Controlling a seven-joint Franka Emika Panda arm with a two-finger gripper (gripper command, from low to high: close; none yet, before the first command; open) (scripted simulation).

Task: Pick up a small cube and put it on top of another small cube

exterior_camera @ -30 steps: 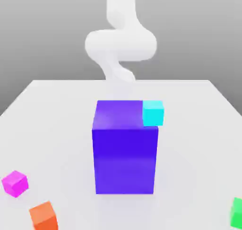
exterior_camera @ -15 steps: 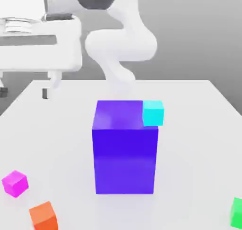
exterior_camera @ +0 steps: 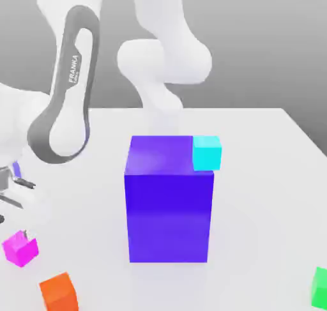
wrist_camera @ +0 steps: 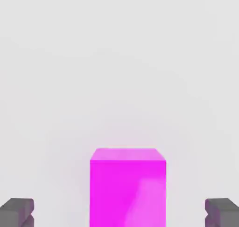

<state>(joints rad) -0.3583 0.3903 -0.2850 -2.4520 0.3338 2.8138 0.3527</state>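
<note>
One white robot arm (exterior_camera: 67, 86) fills the exterior view's upper left, its gripper (exterior_camera: 16, 223) just above the small bright magenta-pink cube (exterior_camera: 19, 250) at lower left, beside a small orange cube (exterior_camera: 59, 292). From the hand view, the dark fingertips (wrist_camera: 17, 212) stand spread wide, the pink cube (wrist_camera: 128, 186) between them, untouched.

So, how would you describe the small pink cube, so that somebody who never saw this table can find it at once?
Start at the big blue-violet block in the middle of the white table, then look towards the near corner on the exterior view's left. There sits the small magenta-pink cube, just below the robot's hand, whose open fingers flank it. Its only close neighbour, the small orange cube, differs in colour.
</note>
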